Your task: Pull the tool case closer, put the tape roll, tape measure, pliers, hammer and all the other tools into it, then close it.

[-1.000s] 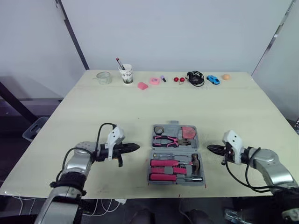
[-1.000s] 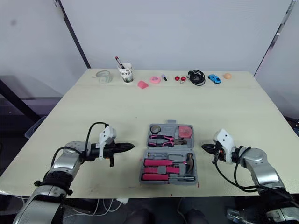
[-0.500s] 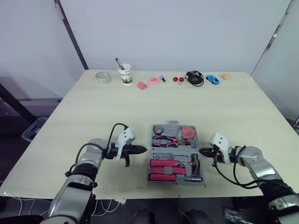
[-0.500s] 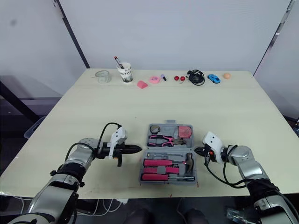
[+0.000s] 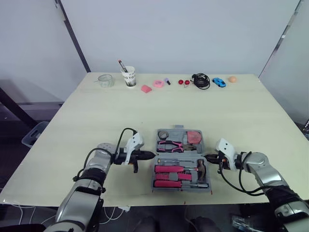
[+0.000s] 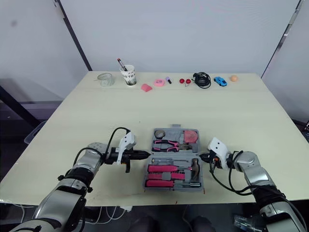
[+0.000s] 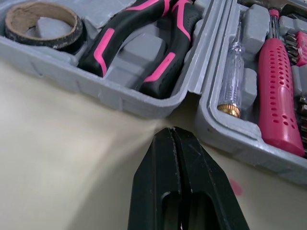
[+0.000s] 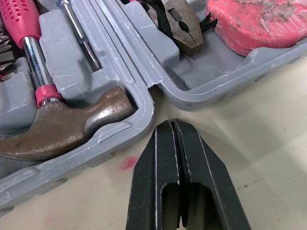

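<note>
The tool case (image 7: pixel 120 98) lay open on the surface (image 5: pixel 145 111) near its front edge, between the two grippers. The tape roll (image 7: pixel 53 44), pliers (image 7: pixel 103 48) and tape measure (image 8: pixel 259 19) sat in its far half; the hammer (image 8: pixel 62 124) and a pink-handled screwdriver (image 7: pixel 280 91) sat in its near half. The left gripper (image 7: pixel 171 132), jaws together, pointed at the case's left wall by the hinge (contact could not be confirmed). The right gripper (image 8: pixel 170 123), jaws likewise together, was just beside the right wall near the hammer head.
</note>
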You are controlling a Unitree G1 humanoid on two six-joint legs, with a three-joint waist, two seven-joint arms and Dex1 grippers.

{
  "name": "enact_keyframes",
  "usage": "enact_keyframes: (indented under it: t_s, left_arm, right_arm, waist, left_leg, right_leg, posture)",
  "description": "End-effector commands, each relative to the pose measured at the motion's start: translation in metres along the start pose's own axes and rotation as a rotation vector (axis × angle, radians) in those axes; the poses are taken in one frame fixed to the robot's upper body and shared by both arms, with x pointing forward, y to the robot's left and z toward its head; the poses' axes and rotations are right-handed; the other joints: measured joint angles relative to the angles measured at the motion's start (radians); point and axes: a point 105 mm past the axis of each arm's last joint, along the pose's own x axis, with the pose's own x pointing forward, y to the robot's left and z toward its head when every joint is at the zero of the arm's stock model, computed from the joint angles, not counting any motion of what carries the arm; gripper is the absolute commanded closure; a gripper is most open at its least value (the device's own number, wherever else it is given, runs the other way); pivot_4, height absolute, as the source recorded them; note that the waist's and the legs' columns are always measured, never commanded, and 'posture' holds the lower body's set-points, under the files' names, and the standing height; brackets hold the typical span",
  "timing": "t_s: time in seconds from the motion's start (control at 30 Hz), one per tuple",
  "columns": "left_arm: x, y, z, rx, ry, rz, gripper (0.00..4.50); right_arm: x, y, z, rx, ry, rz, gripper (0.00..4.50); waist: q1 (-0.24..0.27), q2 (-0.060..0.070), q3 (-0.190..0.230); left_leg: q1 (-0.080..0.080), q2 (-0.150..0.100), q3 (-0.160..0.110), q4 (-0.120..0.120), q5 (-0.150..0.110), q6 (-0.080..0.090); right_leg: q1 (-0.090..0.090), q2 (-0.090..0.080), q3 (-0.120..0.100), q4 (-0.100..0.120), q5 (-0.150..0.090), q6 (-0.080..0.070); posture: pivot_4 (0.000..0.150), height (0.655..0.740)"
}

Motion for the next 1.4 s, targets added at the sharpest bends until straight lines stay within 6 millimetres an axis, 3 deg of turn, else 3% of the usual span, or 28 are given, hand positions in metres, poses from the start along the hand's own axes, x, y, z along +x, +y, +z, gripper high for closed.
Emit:
enact_keyframes:
  t_s: [0.03, 0.37, 0.83, 1.03, 1.4]
  left_arm:
    - [0.005, 0.001, 0.006, 0.034, -0.002, -0.008, 4.47]
    - [0.028, -0.008, 0.008, 0.023, -0.013, -0.048, 4.47]
    - [0.029, -0.024, 0.003, 0.009, -0.009, -0.122, 4.47]
    - [0.022, -0.041, -0.005, 0.017, 0.027, -0.187, 4.47]
    - [0.016, -0.044, -0.009, 0.009, 0.051, -0.181, 4.47]
  right_arm:
    - [-0.001, -0.002, 0.012, -0.043, -0.036, -0.001, 4.5]
    - [0.002, 0.003, 0.016, -0.048, -0.046, 0.034, 4.5]
    - [0.003, 0.016, 0.015, -0.035, -0.034, 0.112, 4.5]
    - [0.001, 0.021, 0.01, -0.015, -0.016, 0.132, 4.5]
    - [0.001, 0.038, 0.007, 0.025, 0.011, 0.215, 4.5]
  waist:
    - [-0.001, 0.0, 0.0]
    - [0.013, 0.0, 0.0]
    - [0.011, 0.0, 0.0]
    - [0.006, 0.0, 0.0]
    - [-0.001, 0.0, 0.0]
  left_leg:
    - [0.0, 0.0, 0.0, 0.0, 0.0, 0.0]
    - [0.0, 0.0, 0.0, 0.0, 0.0, 0.0]
    - [0.0, 0.0, 0.0, 0.0, 0.0, 0.0]
    - [0.0, 0.0, 0.0, 0.0, 0.0, 0.0]
    - [0.001, 0.0, -0.001, 0.0, 0.0, 0.0]
  right_leg:
    - [0.0, 0.0, 0.0, 0.0, 0.0, 0.0]
    - [0.0, 0.0, 0.0, 0.0, 0.0, 0.0]
    - [0.0, 0.0, 0.0, 0.0, 0.0, 0.0]
    - [0.0, 0.0, 0.0, 0.0, 0.0, 0.0]
    - [0.0, 0.0, 0.0, 0.0, 0.0, 0.0]
  posture:
    - [0.15, 0.74]
    - [0.15, 0.74]
    - [0.15, 0.74]
    - [0.15, 0.74]
    - [0.15, 0.74]
